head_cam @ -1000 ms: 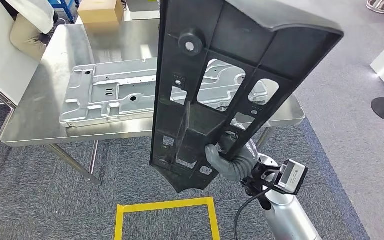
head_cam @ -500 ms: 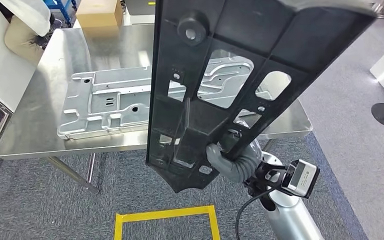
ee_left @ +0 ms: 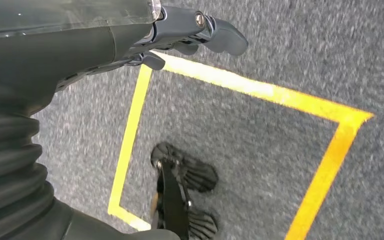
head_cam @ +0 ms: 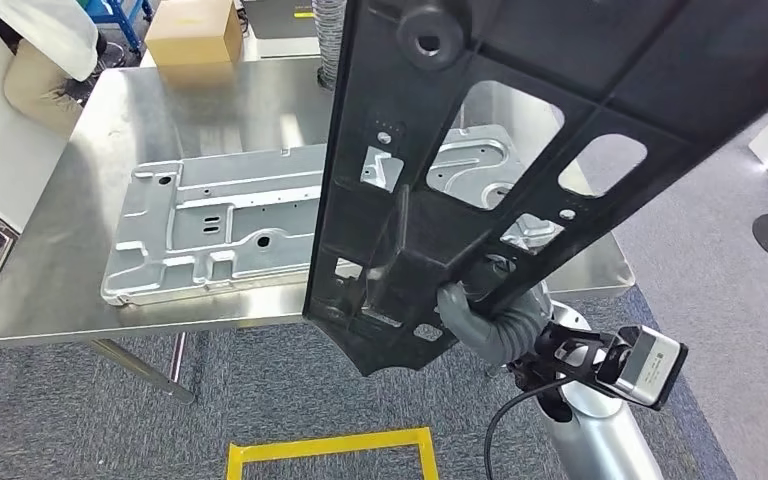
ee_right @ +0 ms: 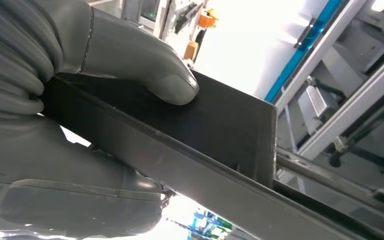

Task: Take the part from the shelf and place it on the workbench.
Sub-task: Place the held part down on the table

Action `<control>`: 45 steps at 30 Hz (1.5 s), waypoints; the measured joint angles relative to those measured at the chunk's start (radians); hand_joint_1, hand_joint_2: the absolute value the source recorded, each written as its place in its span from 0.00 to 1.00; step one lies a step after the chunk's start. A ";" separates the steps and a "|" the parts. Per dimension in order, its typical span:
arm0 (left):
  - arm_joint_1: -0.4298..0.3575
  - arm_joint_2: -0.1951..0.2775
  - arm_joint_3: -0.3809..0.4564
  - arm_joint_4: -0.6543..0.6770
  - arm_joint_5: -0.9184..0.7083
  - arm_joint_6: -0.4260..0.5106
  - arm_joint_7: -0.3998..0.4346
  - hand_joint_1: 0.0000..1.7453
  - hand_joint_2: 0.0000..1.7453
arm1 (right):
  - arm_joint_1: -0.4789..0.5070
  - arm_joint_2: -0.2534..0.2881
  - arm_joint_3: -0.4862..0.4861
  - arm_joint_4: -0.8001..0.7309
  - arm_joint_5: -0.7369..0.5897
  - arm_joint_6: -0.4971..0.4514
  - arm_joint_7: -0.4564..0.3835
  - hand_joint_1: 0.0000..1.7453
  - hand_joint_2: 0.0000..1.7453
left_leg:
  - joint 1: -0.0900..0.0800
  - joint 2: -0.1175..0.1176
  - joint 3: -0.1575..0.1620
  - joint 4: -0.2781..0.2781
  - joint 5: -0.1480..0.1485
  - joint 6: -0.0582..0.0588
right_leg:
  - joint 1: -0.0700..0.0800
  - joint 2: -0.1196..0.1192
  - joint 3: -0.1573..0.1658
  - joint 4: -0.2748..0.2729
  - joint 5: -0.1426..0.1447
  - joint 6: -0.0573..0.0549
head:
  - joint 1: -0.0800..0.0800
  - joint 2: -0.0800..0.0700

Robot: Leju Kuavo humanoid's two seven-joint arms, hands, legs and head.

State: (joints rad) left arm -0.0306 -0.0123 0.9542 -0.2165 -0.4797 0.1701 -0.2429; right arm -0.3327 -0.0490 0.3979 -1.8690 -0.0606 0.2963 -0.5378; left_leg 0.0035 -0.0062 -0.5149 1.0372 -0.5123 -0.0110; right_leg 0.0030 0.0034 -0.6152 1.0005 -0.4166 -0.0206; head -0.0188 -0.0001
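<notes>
A long black plastic part (head_cam: 520,120) with ribs and cut-out windows stands tilted in front of me in the head view. My right hand (head_cam: 480,310) grips it near its lower end, below the front edge of the steel workbench (head_cam: 50,290). In the right wrist view the grey thumb (ee_right: 130,55) presses on a flat wall of the part (ee_right: 220,125). The part hides the right side of the bench. My left hand (ee_left: 190,35) hangs over the carpet in the left wrist view, holding nothing, its fingers loosely extended.
A large pressed metal plate (head_cam: 220,215) lies across the workbench. A cardboard box (head_cam: 195,30) stands behind the bench and a person (head_cam: 40,50) is at its far left corner. A yellow tape square (head_cam: 330,445) marks the carpet at my feet.
The whole view has shifted a little towards the bench. The part, still held by my right hand, has risen and swung to the right in the picture.
</notes>
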 joint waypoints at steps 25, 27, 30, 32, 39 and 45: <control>-0.005 0.003 0.001 0.000 -0.028 0.006 0.015 0.00 1.00 | -0.010 0.002 0.000 -0.020 0.013 -0.007 0.011 1.00 1.00 | 0.007 -0.003 -0.052 -0.023 0.050 0.023 | -0.005 0.001 -0.029 0.085 -0.024 0.032 | 0.002 0.000; -0.006 0.004 0.006 0.000 -0.024 0.009 0.015 0.00 1.00 | -0.006 0.003 0.000 -0.029 0.030 -0.027 0.001 1.00 1.00 | 0.004 -0.004 -0.046 -0.023 0.040 0.015 | 0.001 0.001 -0.003 0.019 -0.006 0.021 | 0.001 0.000; -0.006 0.005 0.018 -0.001 -0.021 0.017 0.010 0.00 1.00 | 0.011 0.004 -0.003 -0.056 0.081 -0.081 -0.014 1.00 1.00 | 0.004 -0.002 -0.040 -0.022 0.029 -0.002 | -0.003 0.003 0.008 0.005 -0.011 0.011 | 0.000 0.000; -0.005 0.006 0.023 -0.001 -0.021 0.020 -0.003 0.00 1.00 | 0.025 0.004 -0.013 -0.080 0.137 -0.133 -0.016 1.00 1.00 | 0.006 -0.001 -0.063 0.037 -0.007 -0.012 | -0.009 0.001 0.022 -0.006 -0.011 0.004 | -0.002 0.000; 0.003 0.006 0.043 -0.002 -0.035 0.019 -0.017 0.00 1.00 | 0.095 -0.019 -0.053 -0.168 0.590 -0.428 0.111 1.00 1.00 | 0.016 0.001 -0.138 0.125 0.024 -0.028 | -0.010 -0.001 0.053 -0.002 -0.039 0.006 | -0.003 0.000; -0.001 0.007 0.050 -0.004 -0.060 0.008 -0.019 0.00 1.00 | 0.002 -0.094 -0.141 -0.154 0.871 -0.503 0.266 1.00 1.00 | 0.011 0.000 -0.082 -0.015 0.069 0.010 | -0.008 0.006 0.048 0.015 -0.055 0.039 | 0.000 0.000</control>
State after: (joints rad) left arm -0.0317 -0.0056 1.0042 -0.2206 -0.5398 0.1781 -0.2615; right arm -0.3310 -0.1433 0.2565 -2.0230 0.8101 -0.2064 -0.2716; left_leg 0.0148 -0.0065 -0.5966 1.0218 -0.4435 -0.0011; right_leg -0.0054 0.0096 -0.5671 1.0154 -0.4719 0.0188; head -0.0190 -0.0002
